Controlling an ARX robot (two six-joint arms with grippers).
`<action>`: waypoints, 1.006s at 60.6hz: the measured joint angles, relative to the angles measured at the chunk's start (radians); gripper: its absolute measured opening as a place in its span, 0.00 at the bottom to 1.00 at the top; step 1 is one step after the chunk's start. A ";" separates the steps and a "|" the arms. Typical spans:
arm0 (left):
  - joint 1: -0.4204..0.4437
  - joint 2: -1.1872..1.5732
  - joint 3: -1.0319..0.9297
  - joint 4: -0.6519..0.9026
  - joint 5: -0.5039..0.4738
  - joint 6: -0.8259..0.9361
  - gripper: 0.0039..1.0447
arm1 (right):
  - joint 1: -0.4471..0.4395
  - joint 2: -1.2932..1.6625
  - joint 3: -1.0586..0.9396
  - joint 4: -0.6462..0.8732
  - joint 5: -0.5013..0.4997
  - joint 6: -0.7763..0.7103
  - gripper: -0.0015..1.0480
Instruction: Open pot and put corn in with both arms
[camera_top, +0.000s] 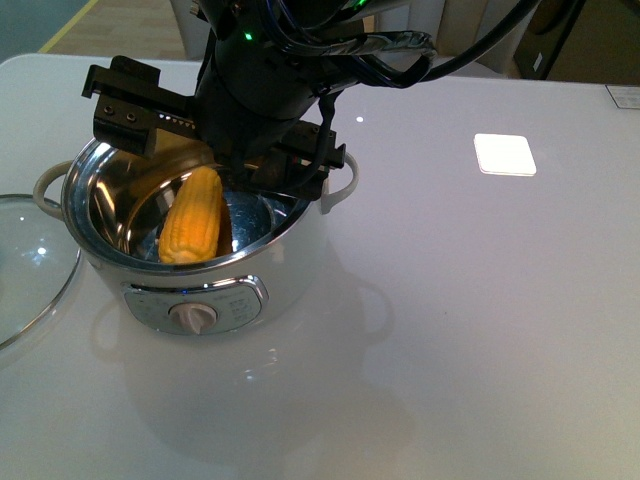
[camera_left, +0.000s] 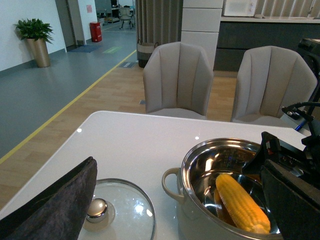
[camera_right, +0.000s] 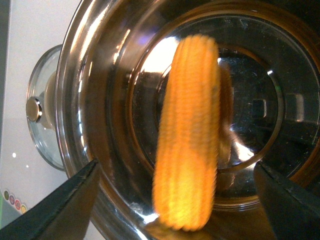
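Corn (camera_top: 193, 229) lies inside the open pot (camera_top: 290, 275), leaning with one end against the steel inner wall near the front rim and the other end down toward the bowl's floor, its reflection showing on the shiny metal beside it. In the right wrist view the cob (camera_right: 187, 135) is slightly blurred and sits free between the two dark fingers (camera_right: 55, 210) at either side of the picture; the right gripper (camera_right: 175, 200) has its jaws wide apart and touches neither the corn nor the bowl as far as can be seen. From the front, the right arm (camera_top: 265, 85) hangs directly over the back half of the pot, covering part of the rim. The pot stands on the white worktop (camera_top: 480, 330) with its dial panel facing the camera and a loop handle on each side. The glass lid (camera_left: 117, 215) rests flat on the worktop just beside the pot, knob up. The left gripper (camera_left: 52, 205) shows only as one dark padded finger near the lid, not holding anything visible, and its jaws stand wide open
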 joint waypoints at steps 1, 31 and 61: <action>0.000 0.000 0.000 0.000 0.000 0.000 0.94 | -0.003 -0.001 -0.004 0.003 0.005 0.000 0.92; 0.000 0.000 0.000 0.000 0.000 0.000 0.94 | -0.196 -0.410 -0.400 0.219 0.240 -0.042 0.92; 0.000 0.000 0.000 0.000 0.000 0.000 0.94 | -0.367 -0.930 -0.902 0.303 0.512 -0.320 0.92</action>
